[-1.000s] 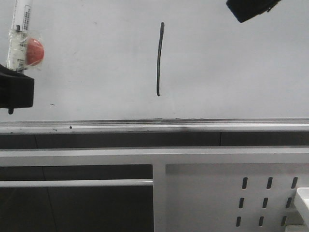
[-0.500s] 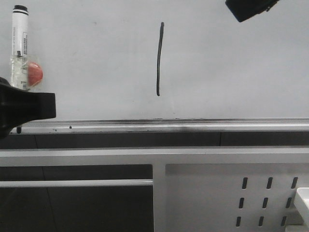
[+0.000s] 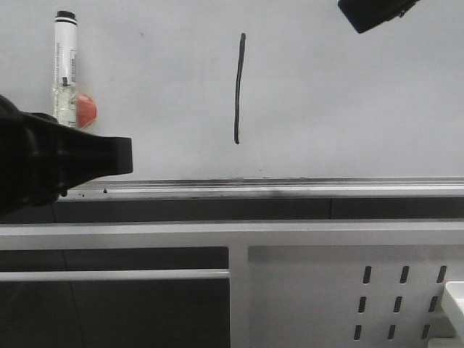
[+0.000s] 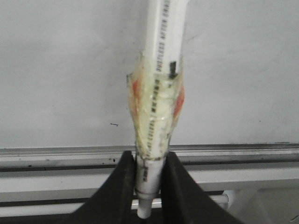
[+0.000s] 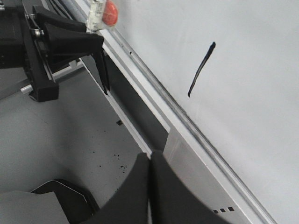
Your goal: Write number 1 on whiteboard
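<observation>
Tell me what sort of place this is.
Probably a robot test bench in a lab: a plain whiteboard with one marker stroke, a white perforated metal panel, and a taped-up marker clamped in the left gripper.

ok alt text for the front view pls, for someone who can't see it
A thin dark vertical stroke, the number 1, sits near the middle of a glossy whiteboard. At the left, the left claw holds a white marker upright against the board, well clear of the stroke. The right claw shows only as a dark shape at the top right corner.

A dark number 1 (image 3: 238,88) on the glossy white whiteboard (image 3: 348,109); white marker (image 3: 64,65), black cap.
</observation>
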`<state>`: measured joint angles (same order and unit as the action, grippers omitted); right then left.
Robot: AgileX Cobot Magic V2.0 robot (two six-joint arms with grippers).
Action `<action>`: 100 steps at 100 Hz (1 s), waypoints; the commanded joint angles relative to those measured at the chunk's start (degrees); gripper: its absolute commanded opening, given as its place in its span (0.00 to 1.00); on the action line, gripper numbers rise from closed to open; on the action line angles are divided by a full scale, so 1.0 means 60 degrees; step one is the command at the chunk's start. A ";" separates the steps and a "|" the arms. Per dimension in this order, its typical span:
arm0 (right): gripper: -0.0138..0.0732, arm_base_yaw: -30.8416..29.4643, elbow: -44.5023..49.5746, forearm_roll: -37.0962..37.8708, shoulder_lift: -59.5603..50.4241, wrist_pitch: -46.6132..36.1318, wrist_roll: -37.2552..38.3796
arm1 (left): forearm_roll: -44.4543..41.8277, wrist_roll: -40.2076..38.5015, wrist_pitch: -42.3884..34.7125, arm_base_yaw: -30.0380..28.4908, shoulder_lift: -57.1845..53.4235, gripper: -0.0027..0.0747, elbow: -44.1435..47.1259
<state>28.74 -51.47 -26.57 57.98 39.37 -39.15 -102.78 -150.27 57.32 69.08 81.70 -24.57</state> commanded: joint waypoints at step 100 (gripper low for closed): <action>0.08 0.0225 -0.0254 -0.0230 -0.0164 -0.0503 0.0004 | -0.0449 0.1052 -0.0665 -0.1842 -0.0049 0.03 -0.1276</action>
<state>29.94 -51.47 -26.66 57.99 39.12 -39.15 -102.53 -143.73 47.69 58.65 82.48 -30.44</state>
